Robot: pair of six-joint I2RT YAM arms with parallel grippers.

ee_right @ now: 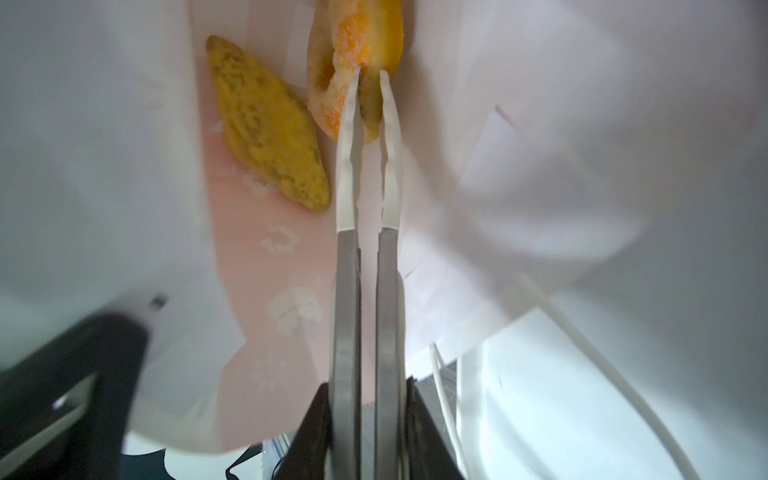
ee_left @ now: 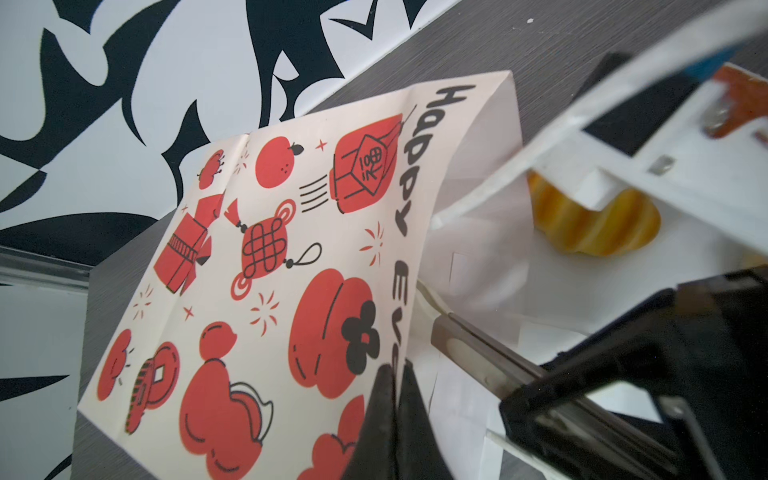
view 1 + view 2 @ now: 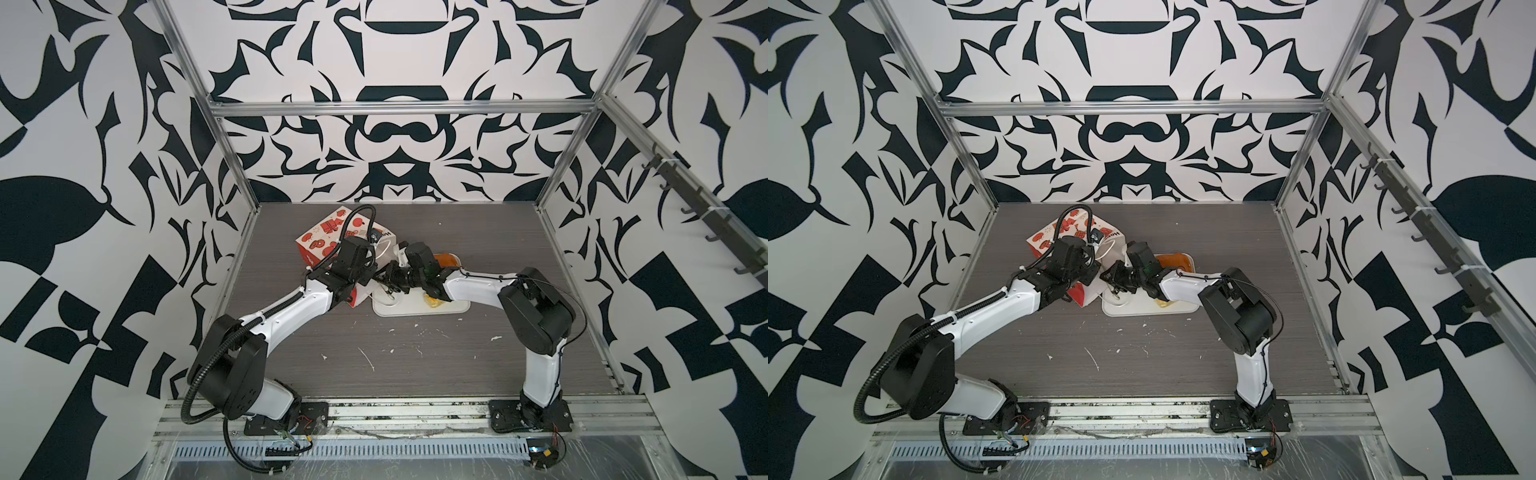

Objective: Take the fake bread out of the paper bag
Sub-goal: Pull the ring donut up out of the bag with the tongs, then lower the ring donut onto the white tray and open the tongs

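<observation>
Desk (image 3: 415,374): grey wood-grain top, flecked and scratched with white. Enclosure: walls (image 3: 83,208) in a bold black-and-white pattern, aluminium frame (image 3: 399,107), hook rail (image 3: 715,214) along one side wall. Bag (image 3: 322,232): lying tilted on the desk, red-printed side up, mouth turned towards the right gripper. Left gripper (image 2: 395,374): closed tight on the edge of the bag's mouth. Right gripper (image 1: 368,399): clamped narrow on steel tongs (image 1: 347,291), which run forward from it into the bag. Doughnut (image 1: 357,54): orange, sugared, inside the bag, pinched between the tongs' white tips. Flat yellow-brown piece (image 1: 266,124): inside the bag, just beside those tips, lying loose. Tray (image 3: 409,306): white, on the desk beneath the right gripper's wrist, just beside the bag's mouth. Croissant (image 3: 432,301): yellow, on the tray, behind the right gripper. Glazed pastry (image 3: 446,261): orange, at the tray's far end, behind the same gripper.
</observation>
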